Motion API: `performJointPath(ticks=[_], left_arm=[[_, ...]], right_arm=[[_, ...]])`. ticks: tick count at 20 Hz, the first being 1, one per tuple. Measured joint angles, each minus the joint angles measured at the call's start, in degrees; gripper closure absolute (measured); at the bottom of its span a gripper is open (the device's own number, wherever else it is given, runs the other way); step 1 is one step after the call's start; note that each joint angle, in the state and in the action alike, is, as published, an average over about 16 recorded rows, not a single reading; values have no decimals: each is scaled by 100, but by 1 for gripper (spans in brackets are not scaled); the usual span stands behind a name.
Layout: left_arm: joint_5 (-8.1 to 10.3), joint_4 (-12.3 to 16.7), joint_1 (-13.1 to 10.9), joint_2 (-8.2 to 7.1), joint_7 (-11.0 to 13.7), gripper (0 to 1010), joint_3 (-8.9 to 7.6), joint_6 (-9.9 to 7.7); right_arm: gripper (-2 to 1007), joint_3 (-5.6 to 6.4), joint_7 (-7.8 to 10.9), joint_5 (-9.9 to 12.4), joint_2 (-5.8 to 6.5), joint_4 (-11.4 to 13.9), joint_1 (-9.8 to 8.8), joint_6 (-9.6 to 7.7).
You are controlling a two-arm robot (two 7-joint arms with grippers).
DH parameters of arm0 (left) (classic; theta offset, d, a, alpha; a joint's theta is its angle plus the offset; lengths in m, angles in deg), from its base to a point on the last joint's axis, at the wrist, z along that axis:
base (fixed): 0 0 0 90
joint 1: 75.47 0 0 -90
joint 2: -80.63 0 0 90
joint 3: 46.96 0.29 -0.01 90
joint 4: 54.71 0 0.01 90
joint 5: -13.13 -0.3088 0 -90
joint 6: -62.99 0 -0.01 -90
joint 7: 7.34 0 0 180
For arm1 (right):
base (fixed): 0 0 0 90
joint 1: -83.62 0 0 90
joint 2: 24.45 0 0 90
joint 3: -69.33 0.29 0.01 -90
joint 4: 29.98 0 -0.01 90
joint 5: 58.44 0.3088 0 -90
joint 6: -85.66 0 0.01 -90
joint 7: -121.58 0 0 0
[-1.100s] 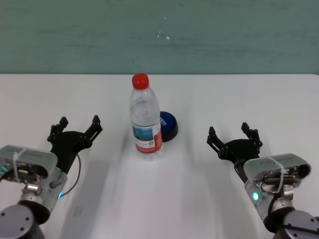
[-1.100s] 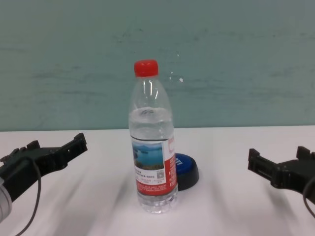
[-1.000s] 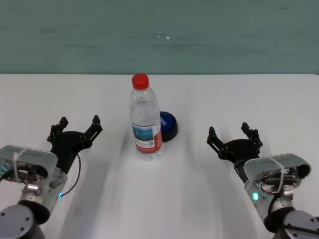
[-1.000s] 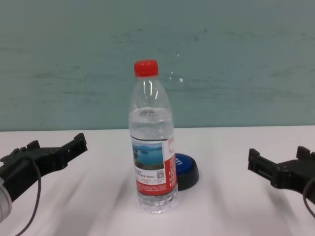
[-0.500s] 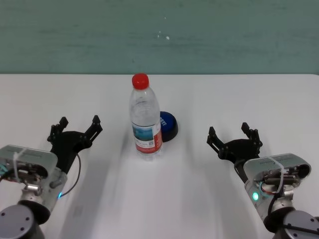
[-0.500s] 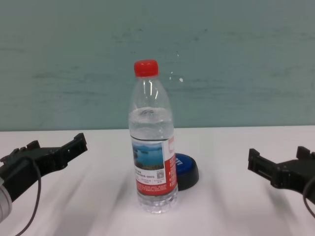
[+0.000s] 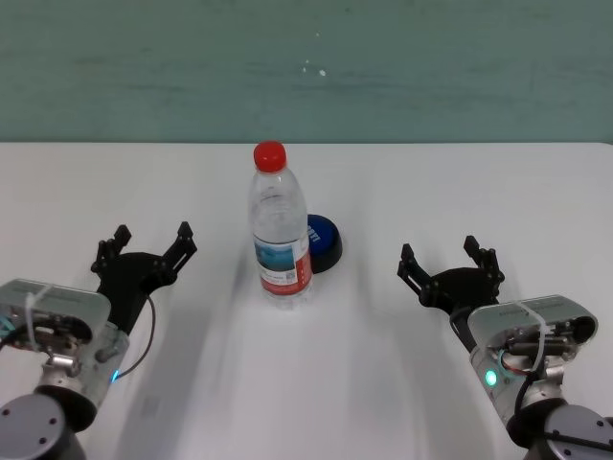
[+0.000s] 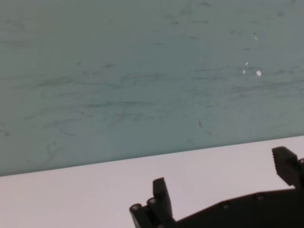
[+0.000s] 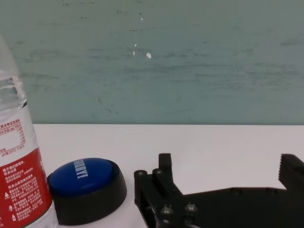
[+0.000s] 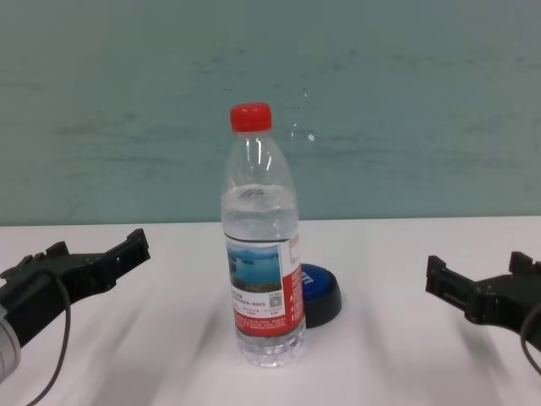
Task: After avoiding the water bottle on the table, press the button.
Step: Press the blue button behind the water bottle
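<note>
Both arms unmoved; water bottle (image 7: 281, 236) upright before button (image 7: 323, 241).

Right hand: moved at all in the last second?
No. The right hand sits at the same gap from the button and water bottle.

At frame centre we see the water bottle (image 7: 281, 225) upright, blocking the button (image 7: 323, 243) just behind it; bare tabletop (image 7: 479, 192) flanks both sides.
</note>
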Motion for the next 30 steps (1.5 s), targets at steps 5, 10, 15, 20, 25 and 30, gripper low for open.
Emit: performJointPath(ticks=[5,10,15,20,25,30], left_arm=[[0,0,0,0,0,0,0,0],[0,0,0,0,0,0,0,0],[12,21,-17,4,52,0,-23,5],[27,84,-80,10,170,0,-83,17],[25,173,-177,27,318,0,-172,29],[0,274,-306,49,462,0,-279,51]], right_arm=[[1,0,0,0,0,0,0,0],[1,0,0,0,0,0,0,0],[1,0,0,0,0,0,0,0],[1,0,0,0,0,0,0,0],[1,0,0,0,0,0,0,0],[1,0,0,0,0,0,0,0]])
